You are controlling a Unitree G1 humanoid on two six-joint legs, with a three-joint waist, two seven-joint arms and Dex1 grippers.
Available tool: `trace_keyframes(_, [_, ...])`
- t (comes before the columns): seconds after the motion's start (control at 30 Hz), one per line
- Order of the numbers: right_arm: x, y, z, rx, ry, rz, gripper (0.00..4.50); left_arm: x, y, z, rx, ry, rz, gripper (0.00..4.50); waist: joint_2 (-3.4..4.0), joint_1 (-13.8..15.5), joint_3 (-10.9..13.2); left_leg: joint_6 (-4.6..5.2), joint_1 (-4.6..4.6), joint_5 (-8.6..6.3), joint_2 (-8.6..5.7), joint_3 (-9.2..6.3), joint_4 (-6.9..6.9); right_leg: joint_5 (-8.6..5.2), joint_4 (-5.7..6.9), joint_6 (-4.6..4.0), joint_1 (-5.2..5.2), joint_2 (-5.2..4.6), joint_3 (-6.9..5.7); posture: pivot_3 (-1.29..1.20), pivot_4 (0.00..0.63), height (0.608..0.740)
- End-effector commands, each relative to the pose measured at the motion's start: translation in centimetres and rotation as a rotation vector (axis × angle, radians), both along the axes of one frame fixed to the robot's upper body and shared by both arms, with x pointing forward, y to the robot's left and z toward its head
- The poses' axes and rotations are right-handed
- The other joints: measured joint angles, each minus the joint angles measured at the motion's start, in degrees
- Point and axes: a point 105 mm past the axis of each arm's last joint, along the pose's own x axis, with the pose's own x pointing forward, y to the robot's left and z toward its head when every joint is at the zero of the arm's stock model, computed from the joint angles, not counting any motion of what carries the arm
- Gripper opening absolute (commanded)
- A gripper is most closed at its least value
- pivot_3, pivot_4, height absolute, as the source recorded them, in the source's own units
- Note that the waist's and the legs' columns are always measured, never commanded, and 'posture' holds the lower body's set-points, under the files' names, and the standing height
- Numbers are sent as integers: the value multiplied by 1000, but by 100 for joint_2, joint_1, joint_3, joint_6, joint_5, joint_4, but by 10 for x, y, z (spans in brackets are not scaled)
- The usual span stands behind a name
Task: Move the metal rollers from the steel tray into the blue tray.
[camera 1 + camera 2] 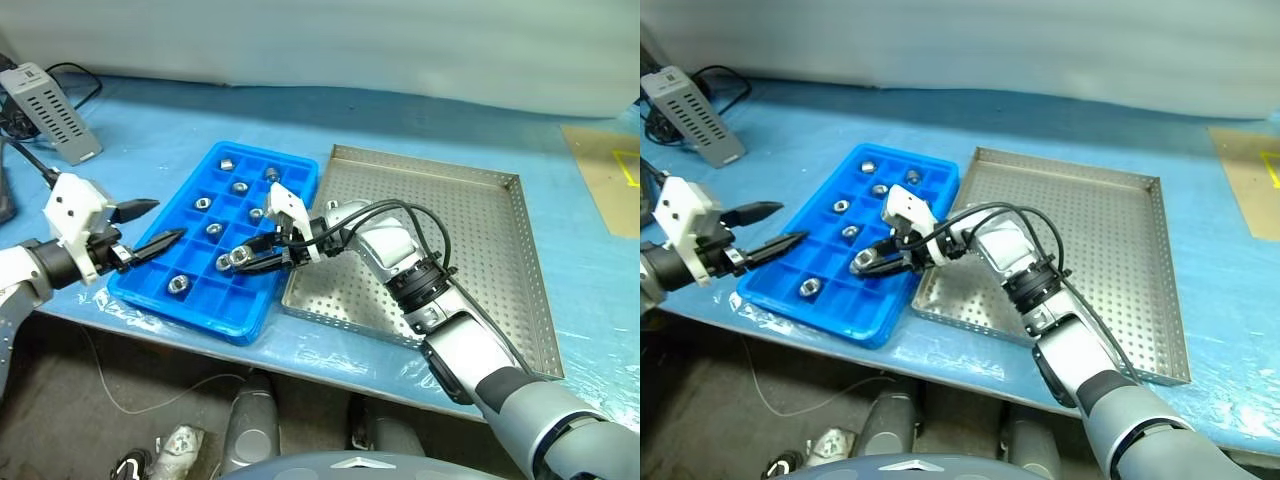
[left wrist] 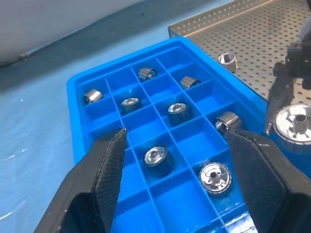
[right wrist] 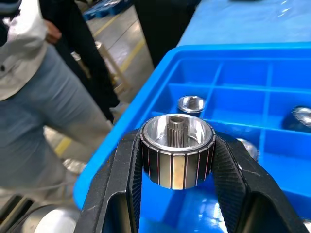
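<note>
The blue tray [image 1: 262, 152] lies on the table left of the steel tray [image 1: 470, 250]. Several metal rollers [image 1: 240, 186] sit in separate compartments of the blue tray. My right gripper [image 1: 228, 262] reaches across from the steel tray and is shut on one metal roller [image 3: 177, 160], held over the near part of the blue tray. My left gripper [image 1: 165, 222] hovers at the blue tray's left edge, open and with nothing between its fingers. One more roller [image 2: 227, 59] stands on the steel tray's perforated floor close to the blue tray.
A grey box with cables [image 1: 50, 100] sits at the far left of the blue-covered table. A tan board [image 1: 610, 170] lies at the far right. The table's front edge runs just below both trays. A person's legs [image 3: 39, 97] stand in front of the table.
</note>
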Motion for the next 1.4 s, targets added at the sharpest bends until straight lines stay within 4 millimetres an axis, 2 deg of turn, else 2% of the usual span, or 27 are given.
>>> trace_keyframes(0.03, [-19, 4, 11, 16, 62, 89, 1632, -2, -4, 7, 9, -7, -49, 3423, 0, 14, 0, -1, 4, 0, -1, 0, -1, 0, 3, 1, 0, 0, 4, 289, 150, 740])
trace_keyframes(0.23, [-33, 3, 14, -34, 200, 84, 1632, 10, -18, 3, -34, -12, -78, 3423, -1, 52, 0, -9, 7, 5, 1, 0, -3, -1, 10, 1, -4, 2, 7, 260, 150, 740])
trace_keyframes(0.37, [-35, 11, 13, -33, 297, 34, 1632, 16, -27, -4, -55, -9, -91, 3423, -1, 31, -1, -29, 8, 18, 0, 0, -3, 0, 14, 1, -6, 2, 8, 251, 150, 740])
trace_keyframes(0.67, [-31, 31, 3, -56, 307, -17, 1632, 20, -34, -7, -74, -13, -95, 3423, -2, 35, -2, -37, 7, 22, 0, -2, -3, -1, 26, 1, -12, 3, 8, 252, 150, 740])
trace_keyframes(0.9, [-28, 32, -3, -69, 273, -31, 1632, 18, -36, -5, -80, -19, -95, 3423, -3, 40, -2, -42, 6, 25, 0, -5, -3, -1, 26, 2, -12, 3, 6, 260, 150, 740])
trace_keyframes(0.93, [-28, 32, -3, -65, 269, -33, 2344, 18, -36, -6, -81, -18, -94, 3423, -3, 39, -2, -43, 6, 25, 0, -5, -3, -1, 26, 2, -12, 3, 6, 257, 150, 740])
trace_keyframes(1.07, [-26, 31, -3, -69, 272, -54, 3537, 19, -36, -6, -82, -14, -95, 3423, -3, 39, -2, -45, 6, 27, 0, -5, -3, 0, 27, 2, -12, 3, 6, 257, 150, 740])
trace_keyframes(1.17, [-22, 30, -2, -73, 255, -74, 3537, 21, -35, -6, -85, -12, -94, 3423, -3, 37, -2, -47, 6, 28, 0, -5, -3, 0, 28, 2, -12, 3, 6, 239, 150, 740])
trace_keyframes(1.3, [-2, 15, 26, -2, 132, -124, 3537, 31, -46, -9, -105, -8, -129, 3423, -3, 43, -2, -60, 6, 36, -2, -5, -2, 0, 31, 3, -10, 3, 6, 181, 150, 740])
trace_keyframes(1.4, [16, -9, 62, 134, 102, -204, 3537, 48, -59, -12, -131, -24, -153, 3423, -4, 39, -3, -64, 7, 38, -4, -6, 5, 5, 33, 11, -5, 2, 8, 120, 150, 740])
